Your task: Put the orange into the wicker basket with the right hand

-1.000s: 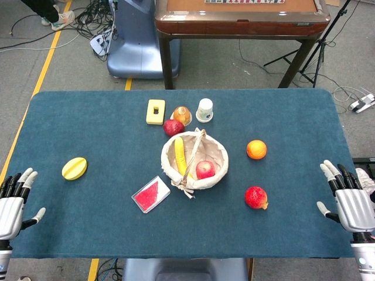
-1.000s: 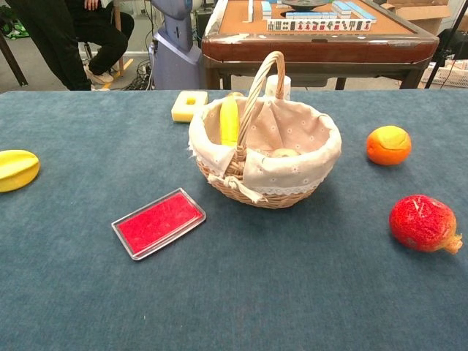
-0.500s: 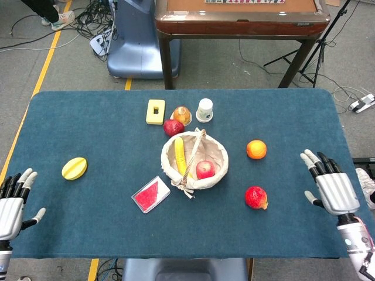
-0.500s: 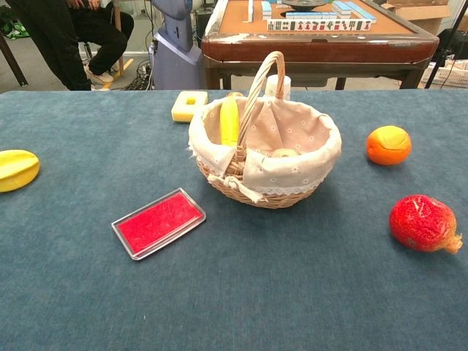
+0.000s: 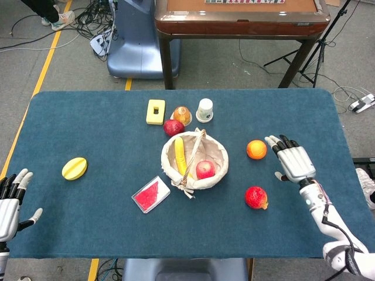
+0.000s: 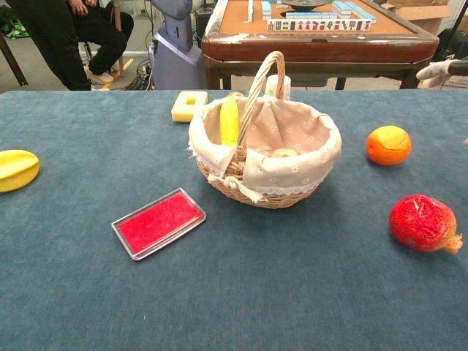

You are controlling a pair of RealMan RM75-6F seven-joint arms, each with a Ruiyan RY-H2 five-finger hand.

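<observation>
The orange (image 5: 256, 149) sits on the table right of the basket (image 5: 218, 169), untouched and apart from it. What has changed is our right hand (image 5: 293, 161): a second ago it hung off the table's right edge, and now it has swept in over the cloth to just beside the orange, fingers spread, holding nothing. We judge this the reach phase, with the grasp not yet made. In the chest view only a fingertip shows at the far right. The pomegranate (image 5: 256, 197) lies near, below the hand. Our left hand (image 5: 10, 201) waits open at the table's left edge.
</observation>
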